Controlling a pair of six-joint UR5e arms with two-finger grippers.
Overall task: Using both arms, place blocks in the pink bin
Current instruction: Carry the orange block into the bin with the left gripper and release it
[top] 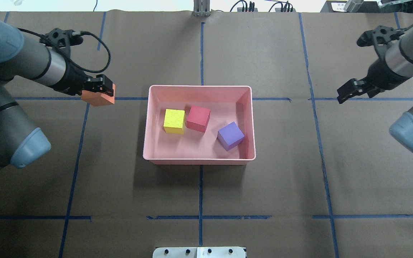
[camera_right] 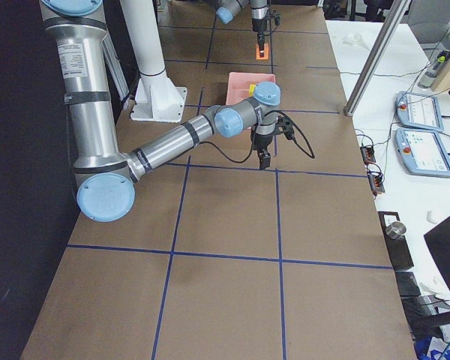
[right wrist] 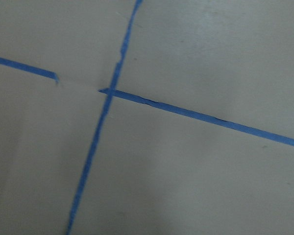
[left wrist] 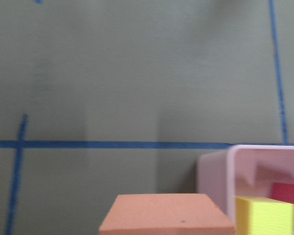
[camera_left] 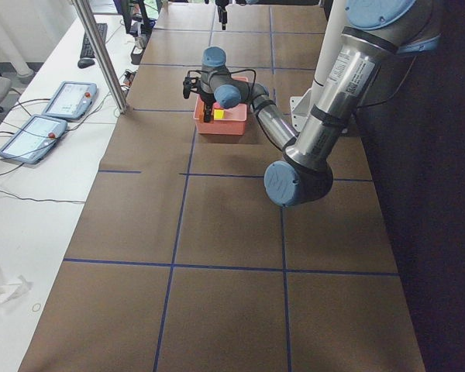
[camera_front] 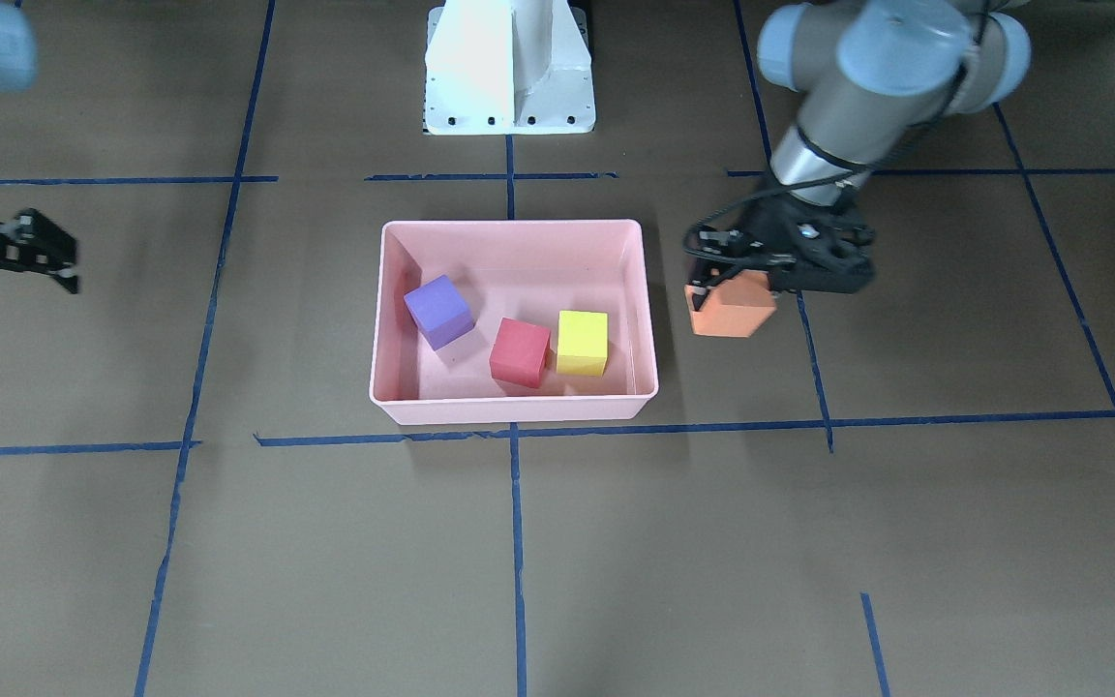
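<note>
The pink bin (top: 199,87) (camera_front: 509,226) sits at the table's middle. In it lie the yellow-green block (top: 174,120) (camera_front: 582,342), the red block (top: 198,118) (camera_front: 520,351) and the purple block (top: 230,135) (camera_front: 438,310). My left gripper (top: 102,90) (camera_front: 739,279) is shut on the orange block (top: 97,99) (camera_front: 732,310) and holds it above the table, just outside the bin's left side. The left wrist view shows the orange block (left wrist: 166,218) low in front and the bin's corner (left wrist: 213,171) to its right. My right gripper (top: 350,94) (camera_front: 11,269) is open and empty, far to the bin's right.
The white pedestal base (camera_front: 509,68) (top: 199,252) stands at the robot's edge. Blue tape lines (top: 201,186) grid the brown table. A side table with tablets (camera_left: 31,136) and a metal pole (camera_left: 101,54) lies beyond the far edge.
</note>
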